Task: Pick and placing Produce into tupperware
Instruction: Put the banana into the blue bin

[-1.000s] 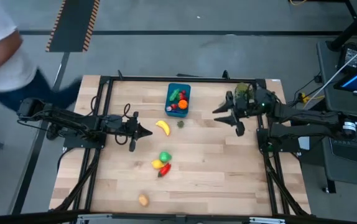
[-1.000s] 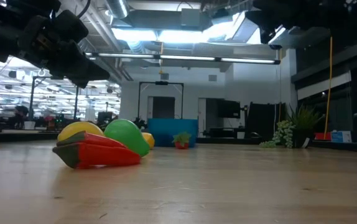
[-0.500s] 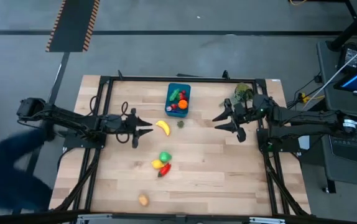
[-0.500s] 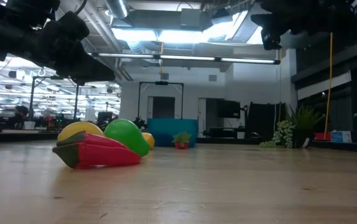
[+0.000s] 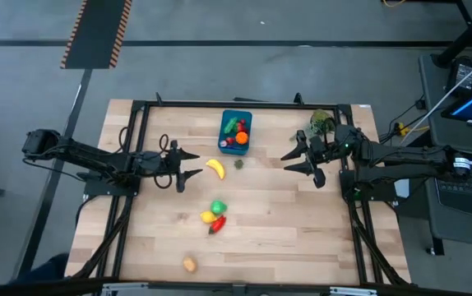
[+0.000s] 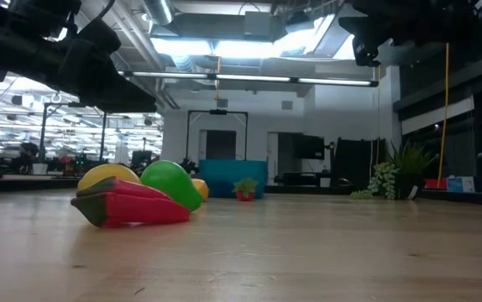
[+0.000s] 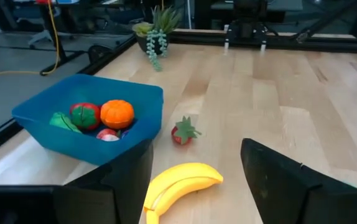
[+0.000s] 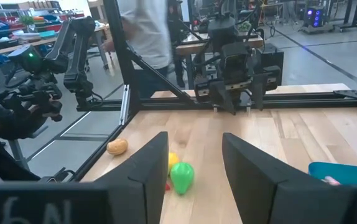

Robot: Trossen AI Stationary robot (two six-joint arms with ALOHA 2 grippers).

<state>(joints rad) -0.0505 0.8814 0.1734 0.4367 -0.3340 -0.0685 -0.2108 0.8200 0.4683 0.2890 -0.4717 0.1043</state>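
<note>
Change since earlier: dark left gripper (image 5: 188, 164) had its fingers pinched to a point a second ago; they now stand spread apart. Right gripper (image 5: 302, 161) sits a little lower and nearer the table's middle than a second ago. A person at the table's left edge has almost gone from the high view.
Left jaws: parted fairly wide, empty, hovering just beside the yellow banana (image 5: 215, 168), its stem end lying between the two fingers (image 7: 125, 186) in the wrist view without touching either.
Right jaws: partly spread, holding nothing, above bare wood well right of the tub.
Near produce: red pepper (image 6: 136, 206), green fruit (image 6: 172, 183) and yellow lemon (image 6: 107, 176) lie bunched together, touching; an orange-brown piece (image 5: 189, 264) lies alone near the front edge.
Middle produce: banana curved, lying flat; small strawberry (image 7: 183, 132) with green leaves beside it, apart.
Far: teal-blue tupperware (image 5: 235, 120) at the back edge, holding an orange (image 7: 116, 113), a red piece and green ones.
</note>
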